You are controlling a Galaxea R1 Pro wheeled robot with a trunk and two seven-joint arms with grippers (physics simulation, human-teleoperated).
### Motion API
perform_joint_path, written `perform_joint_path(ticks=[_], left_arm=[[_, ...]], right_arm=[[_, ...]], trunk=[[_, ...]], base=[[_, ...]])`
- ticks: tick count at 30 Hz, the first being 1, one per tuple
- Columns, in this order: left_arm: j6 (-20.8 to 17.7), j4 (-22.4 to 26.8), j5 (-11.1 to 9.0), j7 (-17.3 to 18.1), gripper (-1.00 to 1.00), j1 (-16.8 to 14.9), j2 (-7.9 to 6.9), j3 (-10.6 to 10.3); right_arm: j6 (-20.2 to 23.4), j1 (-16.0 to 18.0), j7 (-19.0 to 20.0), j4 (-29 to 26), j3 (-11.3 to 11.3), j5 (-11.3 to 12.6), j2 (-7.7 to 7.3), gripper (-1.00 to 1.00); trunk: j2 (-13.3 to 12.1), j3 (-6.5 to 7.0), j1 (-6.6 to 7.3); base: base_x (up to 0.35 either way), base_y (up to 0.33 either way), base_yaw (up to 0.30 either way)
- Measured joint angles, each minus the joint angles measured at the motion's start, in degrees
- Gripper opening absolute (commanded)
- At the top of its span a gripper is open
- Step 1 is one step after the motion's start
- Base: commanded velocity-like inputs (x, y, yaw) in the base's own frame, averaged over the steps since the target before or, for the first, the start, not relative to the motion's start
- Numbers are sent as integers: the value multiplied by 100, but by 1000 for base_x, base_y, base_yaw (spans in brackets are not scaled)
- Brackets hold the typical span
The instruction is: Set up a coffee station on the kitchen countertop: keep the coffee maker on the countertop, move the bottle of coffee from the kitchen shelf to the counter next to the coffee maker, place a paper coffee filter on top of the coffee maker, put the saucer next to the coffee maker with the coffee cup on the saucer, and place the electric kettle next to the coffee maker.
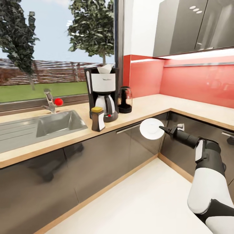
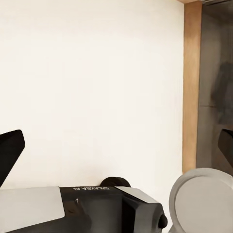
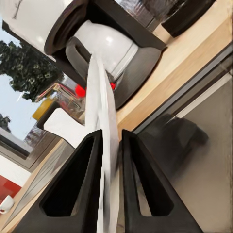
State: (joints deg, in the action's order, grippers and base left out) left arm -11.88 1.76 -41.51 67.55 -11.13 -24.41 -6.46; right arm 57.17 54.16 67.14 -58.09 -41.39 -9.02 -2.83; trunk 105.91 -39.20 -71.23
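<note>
While the saucer hangs on edge just off the worktop's front edge, the right tool pinches its rim.

Seen from the right wrist, both fingers press flat on the thin white plate, which points toward the coffee maker. That machine stands near the front edge of the kitchen countertop with a paper coffee filter on top, the bottle of coffee at its sink side and the electric kettle at its corner side. Bare wood lies in front of the kettle; I judge the plate should be lifted over the edge, turned flat, and lowered there before release. The left tool is open and empty.
</note>
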Motion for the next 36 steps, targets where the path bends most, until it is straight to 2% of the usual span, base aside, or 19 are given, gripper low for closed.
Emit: perform_joint_path(ticks=[14, 20, 36], left_arm=[[0, 0, 0, 0, 100, 0, 0, 0], [0, -2, -1, 3, 100, 1, -1, 0], [-4, 8, 0, -3, 100, 0, 0, 40]], right_arm=[[0, 0, 0, 0, 2, -4, 0, -100], [-3, 0, 1, 3, 0, -9, 0, -100], [0, 0, 0, 2, 17, -7, 0, -100]], trunk=[[0, 0, 0], [0, 0, -2], [-1, 0, -2]], base=[[231, -255, 16], [123, -112, 223], [5, -33, 239]])
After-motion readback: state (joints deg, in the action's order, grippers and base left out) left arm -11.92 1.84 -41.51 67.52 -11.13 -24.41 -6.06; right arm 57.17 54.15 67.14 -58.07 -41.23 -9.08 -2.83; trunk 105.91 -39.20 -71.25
